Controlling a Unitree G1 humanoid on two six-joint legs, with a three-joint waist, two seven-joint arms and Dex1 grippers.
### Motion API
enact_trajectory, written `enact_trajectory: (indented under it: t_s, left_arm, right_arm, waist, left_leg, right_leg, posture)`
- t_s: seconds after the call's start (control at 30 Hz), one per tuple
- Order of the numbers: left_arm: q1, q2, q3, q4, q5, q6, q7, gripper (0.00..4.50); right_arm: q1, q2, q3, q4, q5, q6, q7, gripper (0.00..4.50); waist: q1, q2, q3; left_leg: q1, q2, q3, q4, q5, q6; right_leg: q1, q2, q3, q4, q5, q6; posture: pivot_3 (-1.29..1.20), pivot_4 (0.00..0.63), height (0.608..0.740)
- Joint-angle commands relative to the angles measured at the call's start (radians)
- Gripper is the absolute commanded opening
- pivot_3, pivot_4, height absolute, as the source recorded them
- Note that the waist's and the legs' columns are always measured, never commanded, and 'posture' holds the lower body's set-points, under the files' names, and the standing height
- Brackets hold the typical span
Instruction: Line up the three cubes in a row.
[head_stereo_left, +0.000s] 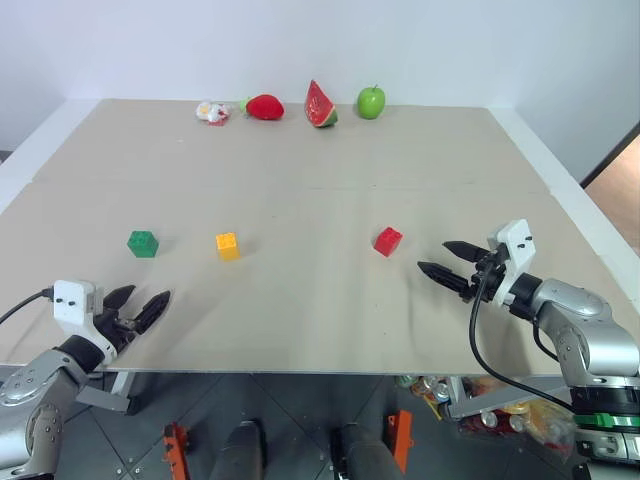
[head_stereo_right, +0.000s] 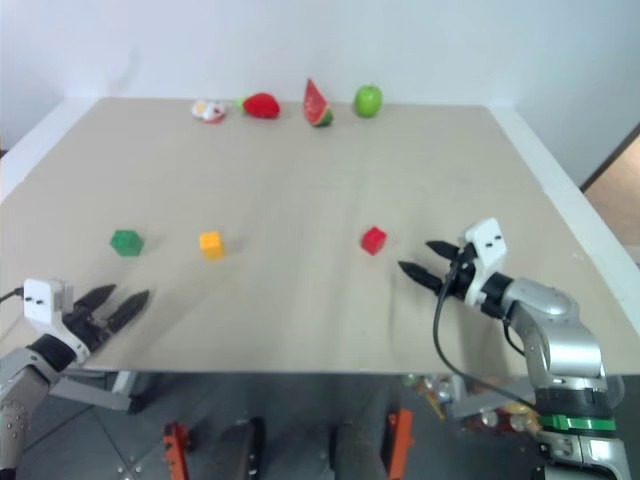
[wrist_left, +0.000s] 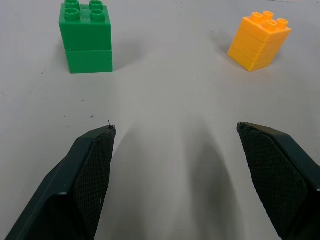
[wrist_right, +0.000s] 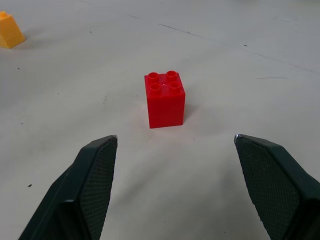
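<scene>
Three studded cubes stand on the beige table (head_stereo_left: 300, 160): a green cube (head_stereo_left: 143, 243) at the left, a yellow cube (head_stereo_left: 228, 245) a short way to its right, and a red cube (head_stereo_left: 388, 241) further right. My left gripper (head_stereo_left: 140, 303) is open near the table's front left edge, short of the green cube (wrist_left: 86, 37) and the yellow cube (wrist_left: 259, 40). At the right my right gripper (head_stereo_left: 441, 258) is open, pointing at the red cube (wrist_right: 165, 99), which stands a little ahead of its fingertips, untouched.
Along the table's far edge lie a toy strawberry (head_stereo_left: 264, 106), a watermelon slice (head_stereo_left: 320, 104), a green apple (head_stereo_left: 371, 101) and a small white-and-red item (head_stereo_left: 211, 112). The table's front edge (head_stereo_left: 300, 371) runs just behind both grippers.
</scene>
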Motion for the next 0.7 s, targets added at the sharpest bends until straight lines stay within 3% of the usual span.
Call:
enact_trajectory:
  t_s: [0.03, 0.4, 0.53, 0.7]
  left_arm:
    - [0.003, 0.006, 0.017, -0.061, -0.021, 0.008, 0.000, 4.01]
    - [-0.030, 0.089, -0.116, -0.210, -0.079, 0.082, -0.187, 4.01]
    - [-0.111, 0.137, -0.230, -0.223, -0.025, 0.064, -0.256, 4.01]
    - [-0.177, 0.138, -0.274, -0.225, -0.021, 0.070, -0.283, 4.01]
  right_arm:
    - [-0.031, -0.005, 0.002, 0.001, -0.007, -0.020, 0.006, 3.87]
    - [-0.094, 0.022, 0.107, 0.097, -0.110, -0.064, -0.014, 3.87]
    - [-0.194, 0.052, 0.171, 0.241, -0.197, -0.124, -0.037, 3.87]
    - [-0.276, 0.081, 0.187, 0.367, -0.222, -0.169, -0.029, 3.87]
  waist:
    - [0.000, 0.000, 0.000]
    - [0.000, 0.000, 0.000]
    - [-0.001, 0.000, 0.000]
    - [-0.001, 0.000, 0.000]
  left_leg:
    - [0.000, 0.000, 0.000, 0.000, 0.000, 0.000]
    - [0.000, 0.000, 0.001, 0.001, 0.000, 0.000]
    - [0.001, 0.001, 0.001, 0.001, 0.000, 0.000]
    - [0.000, 0.002, 0.001, 0.001, 0.000, 0.000]
  right_leg:
    - [0.000, 0.000, 0.000, 0.000, 0.000, 0.000]
    - [0.000, 0.000, 0.001, 0.000, 0.001, 0.000]
    - [0.000, 0.002, 0.001, 0.000, 0.001, -0.001]
    - [0.000, 0.004, 0.003, 0.000, 0.002, 0.000]
  posture:
    - [0.00, 0.150, 0.740]
    - [0.00, 0.150, 0.740]
    - [0.00, 0.150, 0.740]
    - [0.00, 0.150, 0.740]
